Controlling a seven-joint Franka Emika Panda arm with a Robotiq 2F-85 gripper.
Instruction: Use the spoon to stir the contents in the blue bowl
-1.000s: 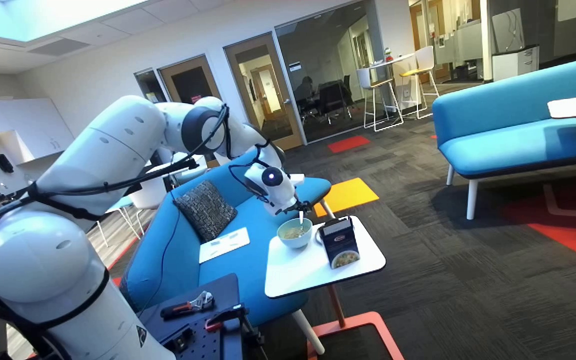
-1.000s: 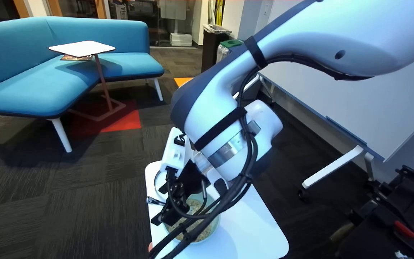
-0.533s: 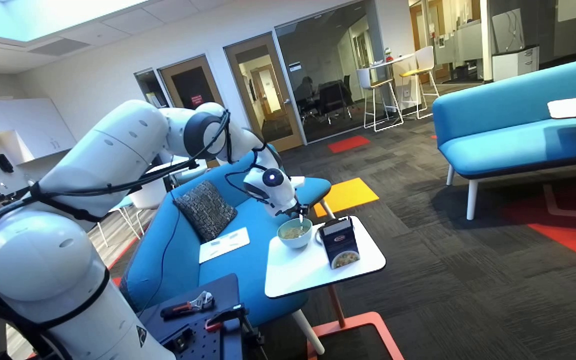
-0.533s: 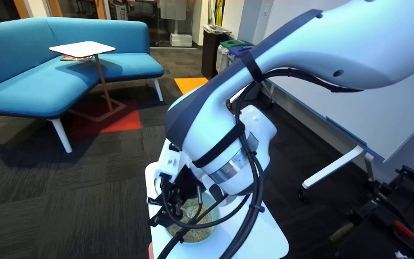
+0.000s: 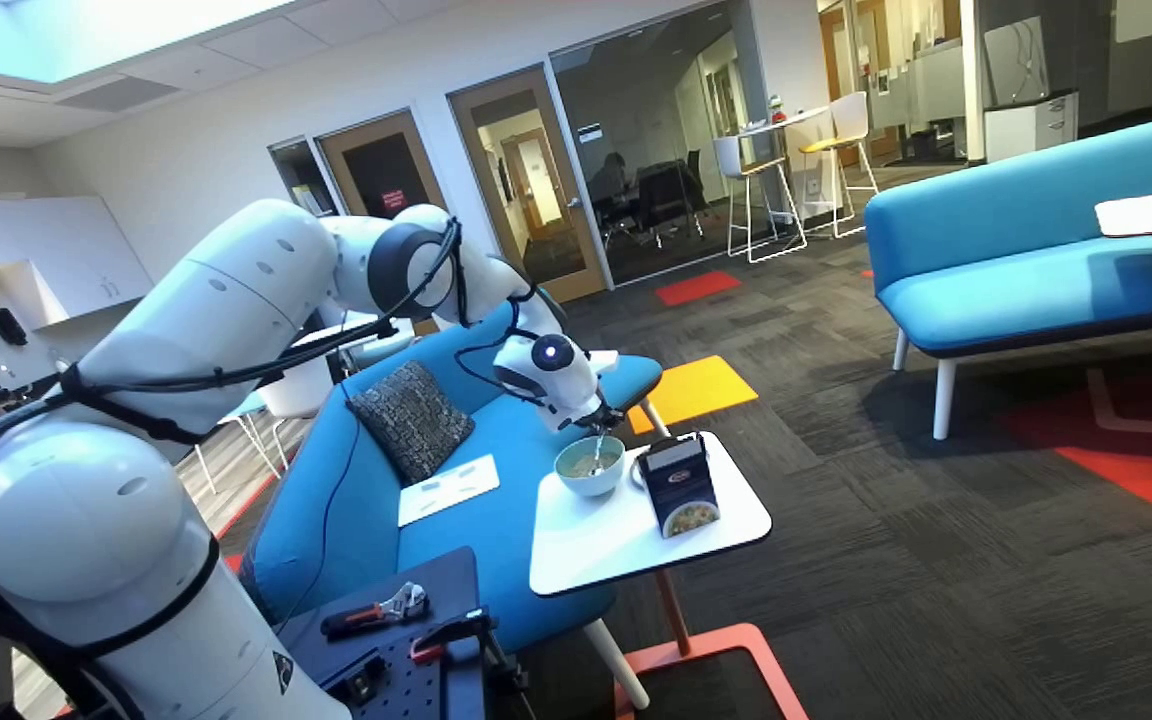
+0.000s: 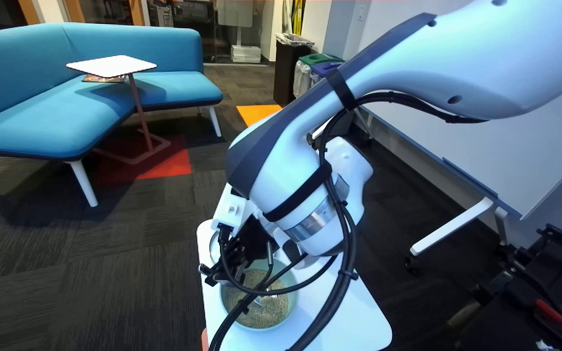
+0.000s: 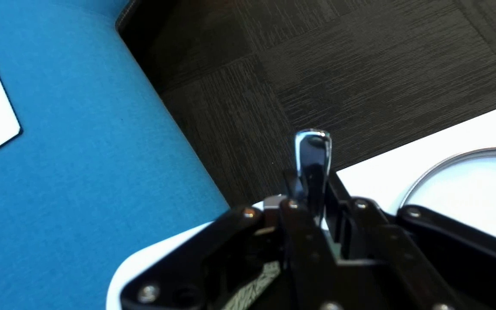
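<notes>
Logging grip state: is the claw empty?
No, the wrist view shows the claw gripping the spoon by its shiny handle.

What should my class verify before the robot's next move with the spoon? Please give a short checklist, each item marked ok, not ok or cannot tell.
1. Gripper shut on the spoon: ok, clamped in the wrist view.
2. Lower end of the spoon inside the blue bowl: ok.
3. Blue bowl upright on the white table: ok.
4. Dark box apart from the blue bowl: ok.
5. Spoon clear of the bottom beneath the contents: cannot tell, its tip is unclear.
</notes>
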